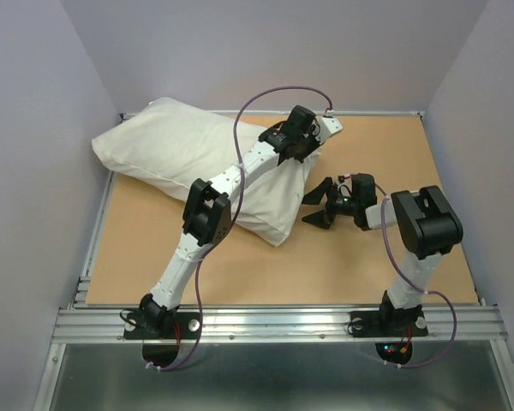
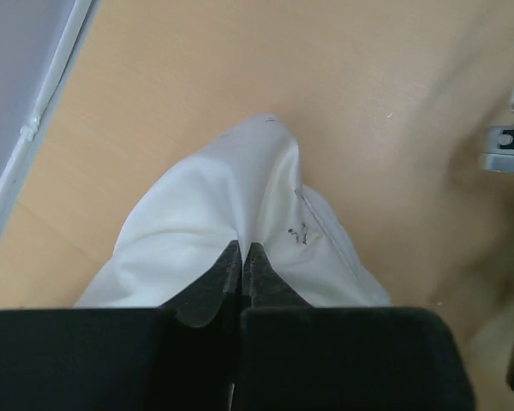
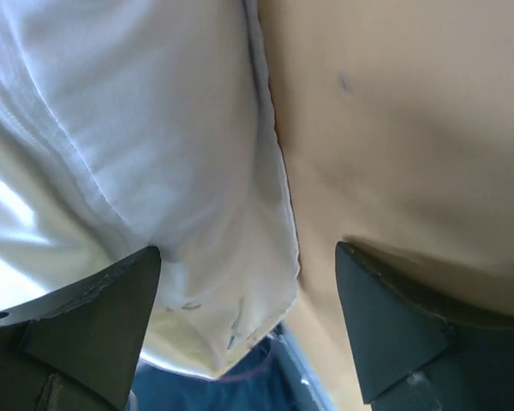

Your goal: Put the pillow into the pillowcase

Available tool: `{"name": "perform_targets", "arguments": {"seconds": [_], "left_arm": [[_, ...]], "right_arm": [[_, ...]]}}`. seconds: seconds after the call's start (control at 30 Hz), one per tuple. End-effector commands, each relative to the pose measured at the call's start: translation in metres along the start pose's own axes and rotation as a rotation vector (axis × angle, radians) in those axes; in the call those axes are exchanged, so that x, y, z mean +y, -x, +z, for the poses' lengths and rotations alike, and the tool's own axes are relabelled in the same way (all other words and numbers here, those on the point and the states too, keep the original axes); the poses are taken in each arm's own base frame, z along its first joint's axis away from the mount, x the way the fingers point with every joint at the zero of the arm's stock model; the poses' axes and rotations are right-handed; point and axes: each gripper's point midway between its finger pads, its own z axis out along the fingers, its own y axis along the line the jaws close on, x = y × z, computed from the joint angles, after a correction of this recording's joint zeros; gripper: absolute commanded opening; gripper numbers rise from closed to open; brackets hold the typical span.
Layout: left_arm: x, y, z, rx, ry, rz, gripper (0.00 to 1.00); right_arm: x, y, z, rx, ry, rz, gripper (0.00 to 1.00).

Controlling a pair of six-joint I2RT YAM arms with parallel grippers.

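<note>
The cream pillowcase (image 1: 180, 154) lies plump from the far left to the table's middle, and its bulk fills it like the pillow inside. I cannot pick out the pillow's own fabric. My left gripper (image 1: 323, 128) reaches over it and is shut on the pillowcase's far right corner, a thin pale flap with a stitched hem (image 2: 265, 171). Its fingers (image 2: 242, 250) pinch the cloth and hold it off the table. My right gripper (image 1: 307, 210) is open and empty beside the pillowcase's right edge. In the right wrist view the hemmed edge (image 3: 270, 214) hangs between the spread fingers (image 3: 247, 257).
The tan tabletop (image 1: 385, 154) has aluminium rails at the left (image 1: 98, 231) and near (image 1: 283, 321) edges. Lilac walls close in the back and sides. The right arm's elbow (image 1: 427, 221) stands over the right half of the table.
</note>
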Motion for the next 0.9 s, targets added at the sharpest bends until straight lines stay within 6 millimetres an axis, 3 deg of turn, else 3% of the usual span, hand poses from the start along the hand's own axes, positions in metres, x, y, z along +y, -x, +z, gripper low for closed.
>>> {"name": "perform_targets", "arguments": {"seconds": [0.0, 0.1, 0.13, 0.17, 0.2, 0.23, 0.27, 0.33, 0.37, 0.4, 0.43, 0.47, 0.5, 0.53, 0.57, 0.6, 0.63, 0.67, 0.7, 0.73, 0.77, 0.83, 0.87], "left_arm": [[0.004, 0.089, -0.065, -0.256, -0.083, 0.022, 0.01], [-0.013, 0.136, -0.105, -0.409, -0.183, 0.031, 0.00], [-0.016, 0.153, -0.124, -0.463, -0.194, 0.039, 0.00], [-0.028, 0.172, -0.139, -0.527, -0.236, 0.058, 0.00], [-0.034, 0.185, -0.152, -0.572, -0.258, 0.068, 0.00], [-0.036, 0.210, -0.181, -0.660, -0.264, 0.068, 0.00], [-0.037, 0.227, -0.201, -0.720, -0.268, 0.077, 0.00], [-0.053, 0.258, -0.244, -0.832, -0.276, 0.110, 0.00], [-0.052, 0.279, -0.287, -0.923, -0.227, 0.175, 0.00], [-0.056, 0.283, -0.300, -0.939, -0.195, 0.198, 0.00], [-0.060, 0.297, -0.352, -1.034, -0.149, 0.270, 0.00], [-0.063, 0.296, -0.368, -1.053, -0.138, 0.284, 0.00], [-0.070, 0.279, -0.353, -1.002, -0.149, 0.278, 0.00], [-0.066, 0.277, -0.391, -1.040, -0.122, 0.283, 0.00], [-0.068, 0.265, -0.392, -1.006, -0.130, 0.273, 0.00], [-0.075, 0.239, -0.369, -0.918, -0.152, 0.264, 0.00], [-0.077, 0.221, -0.366, -0.869, -0.151, 0.261, 0.00], [-0.089, 0.185, -0.364, -0.788, -0.182, 0.278, 0.00], [-0.095, 0.163, -0.359, -0.740, -0.201, 0.289, 0.00], [-0.100, 0.146, -0.380, -0.745, -0.208, 0.309, 0.00], [-0.118, 0.096, -0.348, -0.621, -0.265, 0.319, 0.00], [-0.133, 0.045, -0.342, -0.517, -0.315, 0.339, 0.01], [-0.141, 0.023, -0.333, -0.463, -0.343, 0.347, 0.09]], "right_arm": [[0.042, 0.005, 0.027, 0.021, 0.129, -0.060, 0.86], [0.064, 0.000, 0.051, 0.054, 0.193, -0.074, 0.80], [0.063, 0.002, 0.061, 0.060, 0.197, -0.062, 0.72], [0.083, 0.004, 0.068, 0.062, 0.249, -0.079, 0.66], [0.092, 0.009, 0.072, 0.057, 0.271, -0.088, 0.60], [0.091, 0.016, 0.078, 0.045, 0.275, -0.083, 0.47], [0.109, 0.030, 0.078, 0.018, 0.312, -0.122, 0.40], [0.123, 0.053, 0.075, -0.035, 0.341, -0.156, 0.27], [0.131, 0.077, 0.066, -0.083, 0.359, -0.176, 0.13], [0.155, 0.095, 0.059, -0.119, 0.404, -0.239, 0.07], [0.168, 0.118, 0.044, -0.154, 0.430, -0.274, 0.01], [0.180, 0.121, 0.043, -0.151, 0.449, -0.310, 0.01], [0.184, 0.142, 0.030, -0.186, 0.446, -0.353, 0.00], [0.215, 0.151, 0.017, -0.204, 0.483, -0.449, 0.01], [0.223, 0.151, 0.008, -0.186, 0.480, -0.517, 0.00], [0.222, 0.159, 0.002, -0.200, 0.436, -0.624, 0.01], [0.240, 0.153, -0.011, -0.205, 0.429, -0.730, 0.00], [0.233, 0.152, -0.010, -0.195, 0.348, -0.910, 0.01], [0.238, 0.147, -0.014, -0.204, 0.309, -1.035, 0.01], [0.258, 0.135, -0.029, -0.244, 0.294, -1.184, 0.00], [0.237, 0.132, -0.024, -0.262, 0.205, -1.366, 0.01], [0.237, 0.123, -0.036, -0.319, 0.114, -1.568, 0.01], [0.229, 0.120, -0.035, -0.307, 0.080, -1.639, 0.01]]}}
